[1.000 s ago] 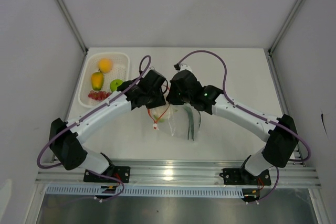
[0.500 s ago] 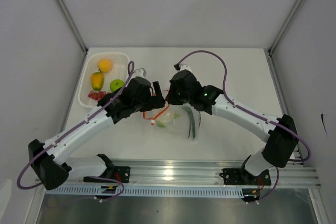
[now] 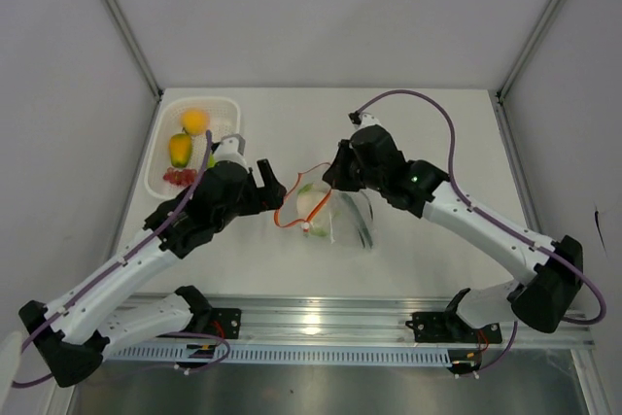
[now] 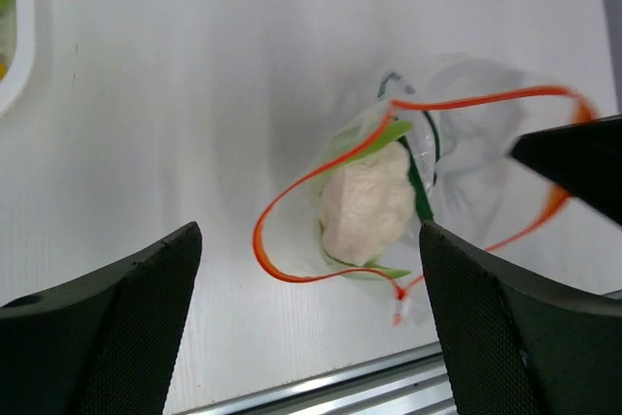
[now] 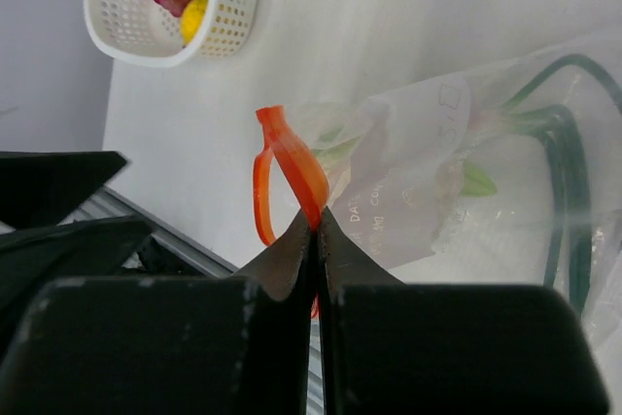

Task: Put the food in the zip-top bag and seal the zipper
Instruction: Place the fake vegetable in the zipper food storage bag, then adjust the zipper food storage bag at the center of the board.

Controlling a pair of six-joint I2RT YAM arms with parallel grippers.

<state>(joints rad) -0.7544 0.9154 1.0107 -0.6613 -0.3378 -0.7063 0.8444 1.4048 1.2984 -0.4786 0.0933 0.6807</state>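
The clear zip-top bag (image 3: 340, 216) lies mid-table with its mouth gaping toward the left. Its orange-red zipper (image 3: 288, 203) stands in a wide loop (image 4: 262, 240). Inside are the white cauliflower (image 4: 367, 203) and long green stalks (image 3: 364, 223). My right gripper (image 3: 335, 174) is shut on the far end of the zipper strip (image 5: 292, 157), lifting it. My left gripper (image 3: 270, 187) is open just left of the bag mouth, holding nothing (image 4: 309, 269). The orange ball (image 3: 194, 121), yellow-orange fruit (image 3: 179, 149), green apple (image 3: 211, 159) and red pieces (image 3: 178, 177) sit in the basket.
The white mesh basket (image 3: 199, 99) stands at the back left, close behind my left wrist. An aluminium rail (image 3: 321, 318) runs along the table's near edge. Grey walls close in the left and right sides.
My left gripper opened and drew back left from the bag mouth. My right arm shifted right, still gripping the zipper, and the bag mouth now gapes wider.
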